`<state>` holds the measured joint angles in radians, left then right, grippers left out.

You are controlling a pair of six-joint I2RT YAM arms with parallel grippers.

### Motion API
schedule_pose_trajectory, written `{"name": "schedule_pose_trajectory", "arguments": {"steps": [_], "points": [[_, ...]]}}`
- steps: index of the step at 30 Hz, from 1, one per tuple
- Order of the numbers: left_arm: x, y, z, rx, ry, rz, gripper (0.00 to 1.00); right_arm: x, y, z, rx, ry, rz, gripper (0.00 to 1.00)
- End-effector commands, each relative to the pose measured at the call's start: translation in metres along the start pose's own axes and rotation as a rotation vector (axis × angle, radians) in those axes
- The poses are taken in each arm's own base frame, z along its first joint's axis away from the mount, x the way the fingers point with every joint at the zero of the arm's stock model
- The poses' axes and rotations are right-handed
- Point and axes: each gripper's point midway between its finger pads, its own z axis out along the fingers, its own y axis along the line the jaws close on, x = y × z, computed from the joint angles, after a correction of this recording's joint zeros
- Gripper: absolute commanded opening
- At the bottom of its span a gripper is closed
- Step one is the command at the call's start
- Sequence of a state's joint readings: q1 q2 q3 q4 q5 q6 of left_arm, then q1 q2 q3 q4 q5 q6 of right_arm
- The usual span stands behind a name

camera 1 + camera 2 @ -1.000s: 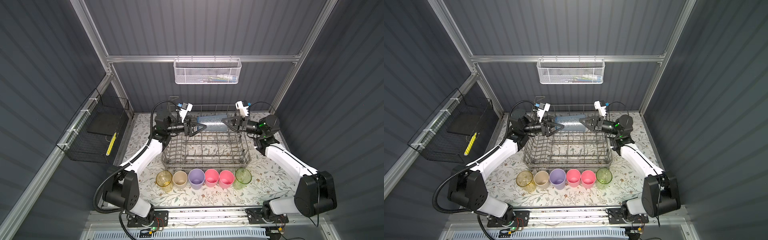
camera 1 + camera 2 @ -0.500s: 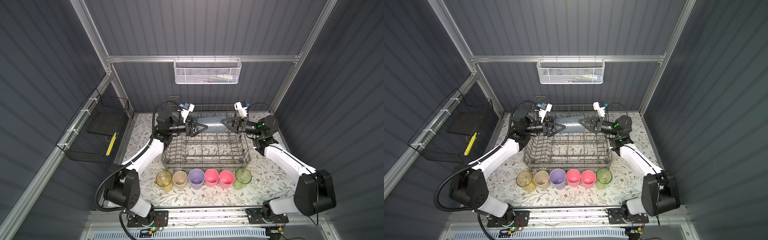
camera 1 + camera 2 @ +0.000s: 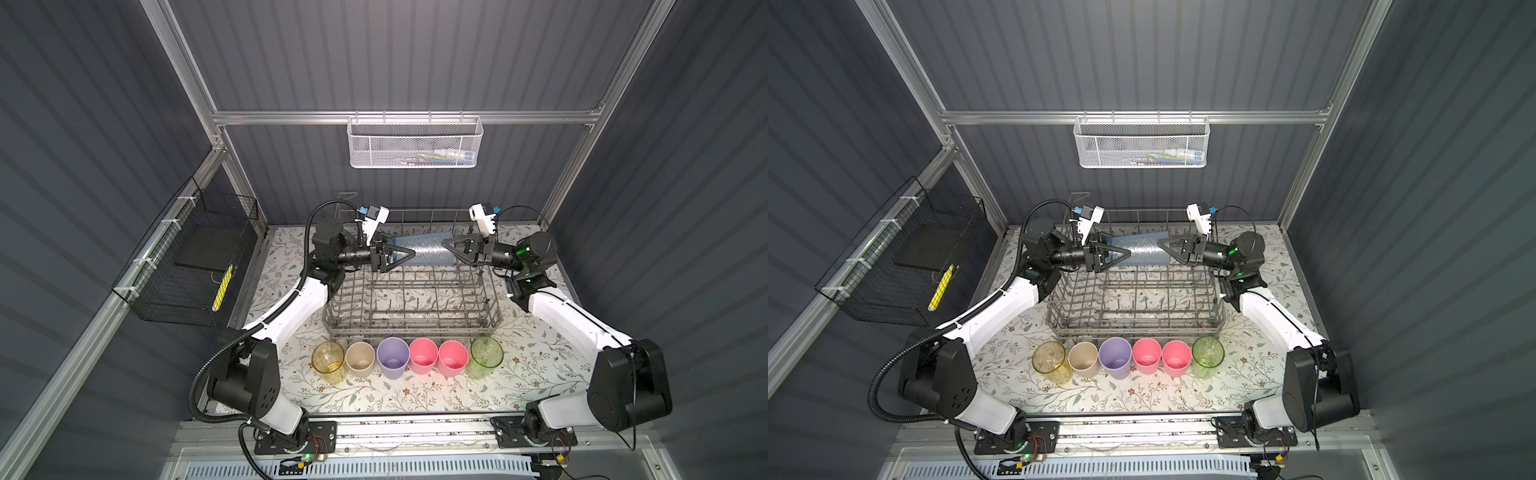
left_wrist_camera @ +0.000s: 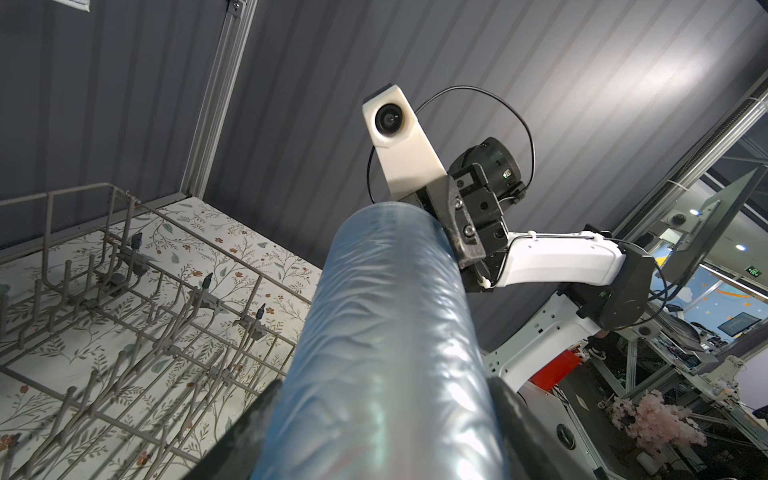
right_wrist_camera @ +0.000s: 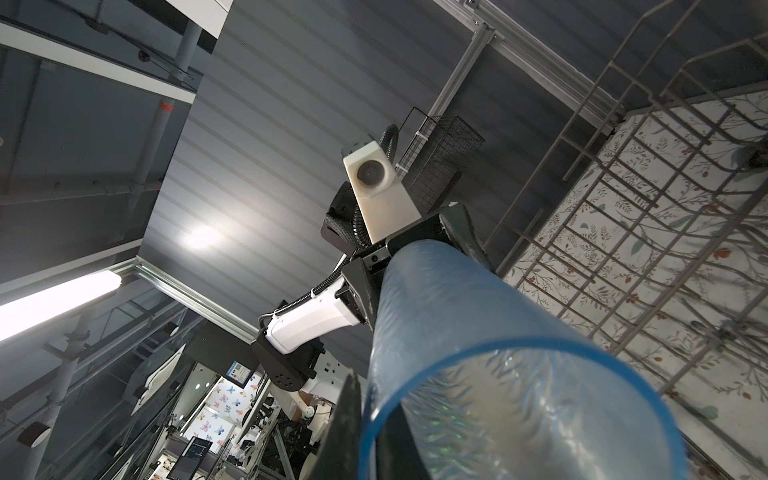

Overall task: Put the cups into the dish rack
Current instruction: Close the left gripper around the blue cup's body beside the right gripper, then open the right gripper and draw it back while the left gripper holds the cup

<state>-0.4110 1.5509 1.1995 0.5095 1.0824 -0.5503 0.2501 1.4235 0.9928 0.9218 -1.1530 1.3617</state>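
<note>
The blue cup (image 3: 428, 253) lies sideways above the rack's (image 3: 411, 328) far edge, its rim pinched by the right gripper (image 3: 448, 247) and its base between the left gripper's (image 3: 409, 254) jaws — clamped or not, can't tell.

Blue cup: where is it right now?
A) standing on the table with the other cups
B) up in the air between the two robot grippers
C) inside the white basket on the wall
B: the blue cup lies sideways above the rack, left gripper at one end, right gripper at the other.

7 cups (image 3: 392, 363), 1 rack (image 3: 411, 332), 2 baskets (image 3: 411, 145).
</note>
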Motion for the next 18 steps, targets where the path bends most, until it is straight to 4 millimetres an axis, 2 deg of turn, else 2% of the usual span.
{"name": "schedule_pose_trajectory", "arguments": {"steps": [1, 4, 7, 18], "points": [[-0.004, -0.012, 0.002, 0.020, -0.013, 0.038, 0.42, 0.001, 0.003, 0.003, -0.018, 0.004, -0.022, 0.08], [-0.005, -0.014, 0.001, 0.015, -0.021, 0.047, 0.39, 0.001, 0.005, 0.001, -0.018, 0.006, -0.024, 0.19], [-0.007, -0.016, 0.000, 0.011, -0.028, 0.055, 0.36, 0.000, 0.006, -0.001, -0.013, 0.002, -0.028, 0.25], [-0.014, -0.022, -0.003, -0.003, -0.055, 0.081, 0.34, -0.007, 0.000, -0.025, 0.097, -0.042, -0.056, 0.33]]}}
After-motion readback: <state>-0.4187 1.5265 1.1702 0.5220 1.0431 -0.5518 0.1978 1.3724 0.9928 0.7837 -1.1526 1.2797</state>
